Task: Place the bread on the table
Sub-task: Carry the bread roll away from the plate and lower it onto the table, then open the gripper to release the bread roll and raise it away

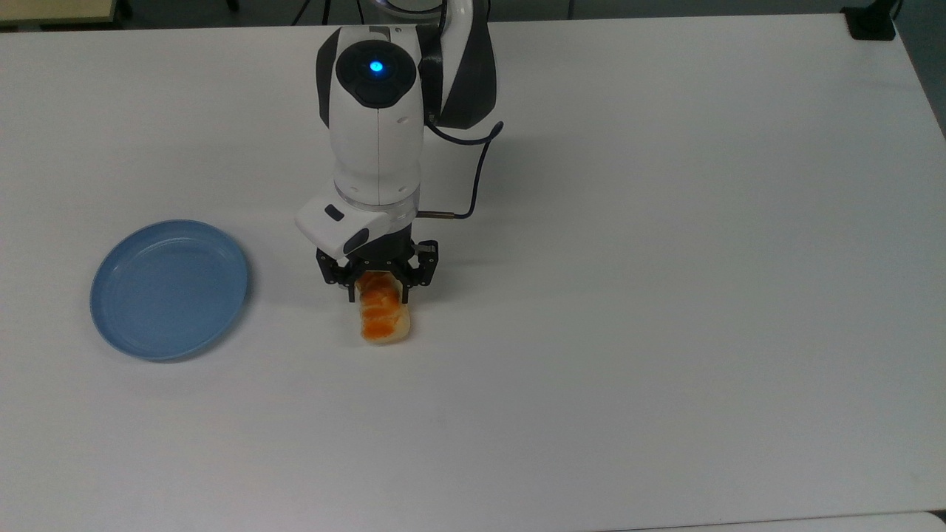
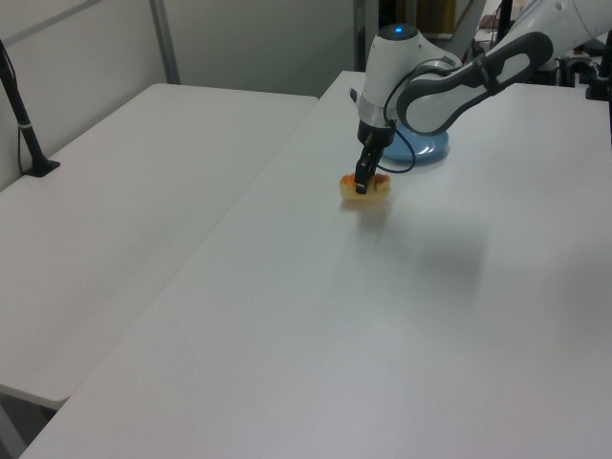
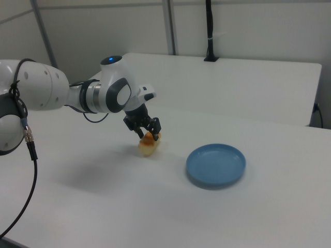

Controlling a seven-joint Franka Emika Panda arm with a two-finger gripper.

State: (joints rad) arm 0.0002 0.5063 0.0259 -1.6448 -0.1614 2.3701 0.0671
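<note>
While the claw (image 1: 378, 290) releases the bread (image 1: 383, 316), wide bare table (image 1: 665, 295) around, plate (image 1: 168, 289) apart.

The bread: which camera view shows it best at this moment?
The top view: the bread lies lengthwise below the gripper, its orange-brown top plain against the table. The left view and the right view show it from the side, partly behind the fingers.

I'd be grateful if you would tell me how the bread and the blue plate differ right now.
The bread is small, oblong, beige with an orange-brown top; the plate is much larger, round and light blue. The gripper is opening around the bread's end, while the plate lies free, nothing on it. In the top view the bread lies to the plate's right. Both are on the white table.
</note>
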